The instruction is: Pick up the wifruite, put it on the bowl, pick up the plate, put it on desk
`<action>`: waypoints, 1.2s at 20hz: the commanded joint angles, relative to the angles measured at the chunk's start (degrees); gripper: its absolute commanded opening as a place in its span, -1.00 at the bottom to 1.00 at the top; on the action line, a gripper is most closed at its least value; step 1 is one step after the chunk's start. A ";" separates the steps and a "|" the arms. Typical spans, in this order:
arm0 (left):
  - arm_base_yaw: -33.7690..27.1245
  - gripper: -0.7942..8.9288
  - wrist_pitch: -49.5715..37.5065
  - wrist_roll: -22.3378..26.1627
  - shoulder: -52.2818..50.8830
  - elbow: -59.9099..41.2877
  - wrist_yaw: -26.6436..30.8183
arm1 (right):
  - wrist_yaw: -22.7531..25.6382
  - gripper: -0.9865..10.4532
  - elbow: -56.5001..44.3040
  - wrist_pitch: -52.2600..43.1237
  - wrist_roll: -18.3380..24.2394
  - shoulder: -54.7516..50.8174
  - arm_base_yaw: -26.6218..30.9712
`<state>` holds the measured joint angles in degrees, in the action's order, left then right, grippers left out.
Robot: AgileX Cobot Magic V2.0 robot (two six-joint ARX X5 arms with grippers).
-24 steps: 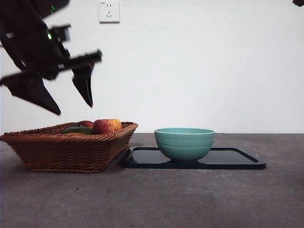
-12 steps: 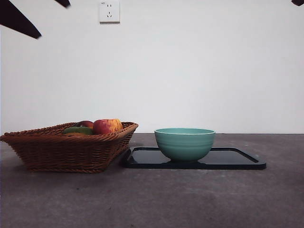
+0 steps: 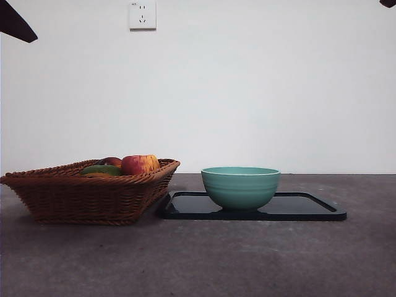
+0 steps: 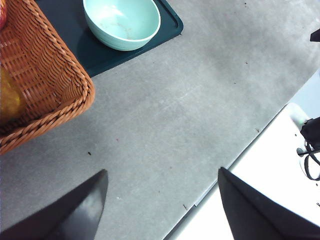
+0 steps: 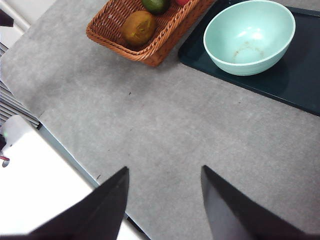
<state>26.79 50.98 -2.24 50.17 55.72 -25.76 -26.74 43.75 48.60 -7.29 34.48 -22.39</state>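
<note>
Both grippers are hanging high with jaws partly open and gripping nothing: the left gripper and the right gripper are well apart from the wifruite, which is lying in the wicker basket beside a green fruit. Just beside the basket, the bowl is sitting on the black tray, showing nothing inside. Everything is resting on the grey desk before a white wall carrying a socket.
</note>
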 commanded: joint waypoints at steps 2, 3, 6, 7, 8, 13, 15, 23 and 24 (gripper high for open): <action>0.31 -0.14 -0.42 0.81 0.37 0.90 -0.42 | 0.20 -0.43 0.28 -0.52 0.02 0.17 -0.24; 0.31 -0.14 -0.42 0.81 0.37 0.90 -0.42 | 0.22 -0.43 0.28 -0.52 -0.28 0.17 -0.24; 0.31 -0.14 -0.42 0.81 0.37 0.90 -0.42 | 0.22 -0.43 0.28 -0.55 -2.47 0.22 -0.24; 0.31 -0.14 -0.42 0.81 0.37 0.90 -0.42 | 0.22 -0.43 0.28 -0.63 -3.82 0.24 -0.24; 0.31 -0.14 -0.42 0.81 0.37 0.90 -0.42 | 0.31 -0.43 0.28 -1.07 -5.05 0.24 -0.24; 0.31 -0.14 -0.44 1.22 0.37 0.90 -0.42 | 7.45 -0.42 4.02 -5.18 -11.78 6.19 0.00; 0.31 -0.14 -0.44 1.42 0.37 0.90 -0.42 | 8.85 -0.42 7.76 -5.73 -11.74 11.65 0.37; 0.28 -0.14 -0.33 1.40 0.37 0.90 -0.42 | 12.79 -0.32 24.48 -6.99 -6.58 38.88 2.45; 0.31 -0.14 -0.33 1.40 0.37 0.90 -0.42 | 13.62 -0.32 25.86 -7.82 -6.19 41.88 2.45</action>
<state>26.79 51.00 -1.93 50.19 55.72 -25.76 -13.30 68.55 40.95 -14.79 75.31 -19.79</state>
